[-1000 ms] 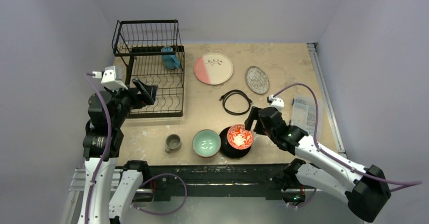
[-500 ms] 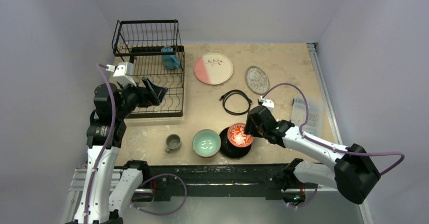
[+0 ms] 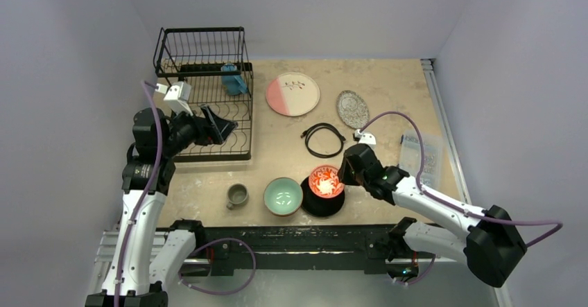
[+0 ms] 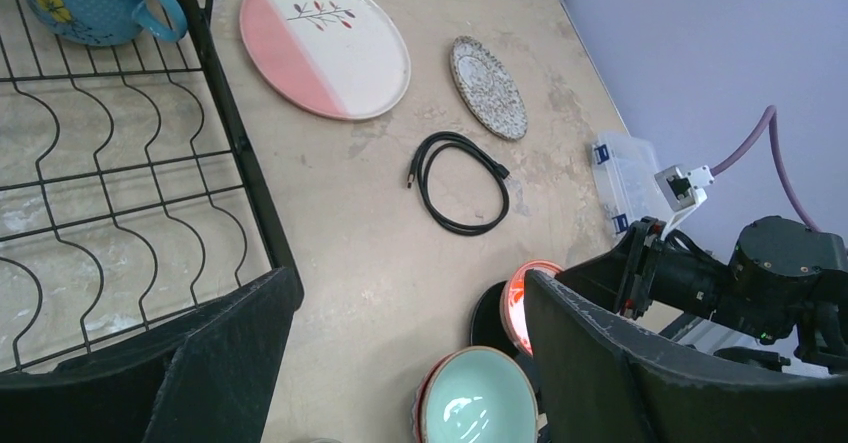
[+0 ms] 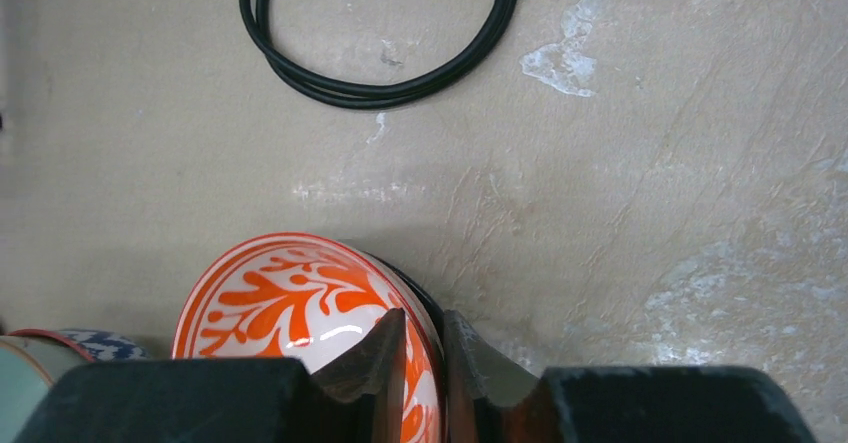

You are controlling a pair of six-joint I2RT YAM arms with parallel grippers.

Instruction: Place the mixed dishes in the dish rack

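Glossy round red-patterned bowl [image 5: 290,308] over flat black plate [image 3: 313,208] — right gripper [image 5: 424,328] is pinching its 3 o'clock rim, jaws narrow; left gripper [image 4: 410,283] is gaping wide, empty.

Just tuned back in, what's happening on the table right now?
The right gripper pinches the rim of the red-patterned bowl, which is on the black plate near the front edge. The left gripper hovers open and empty above the dish rack's lower tray. Only the blue mug is in the rack.

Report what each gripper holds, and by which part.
The right gripper pinches the red-patterned bowl by its rim, one finger inside, one outside. The left gripper is open, holding nothing.
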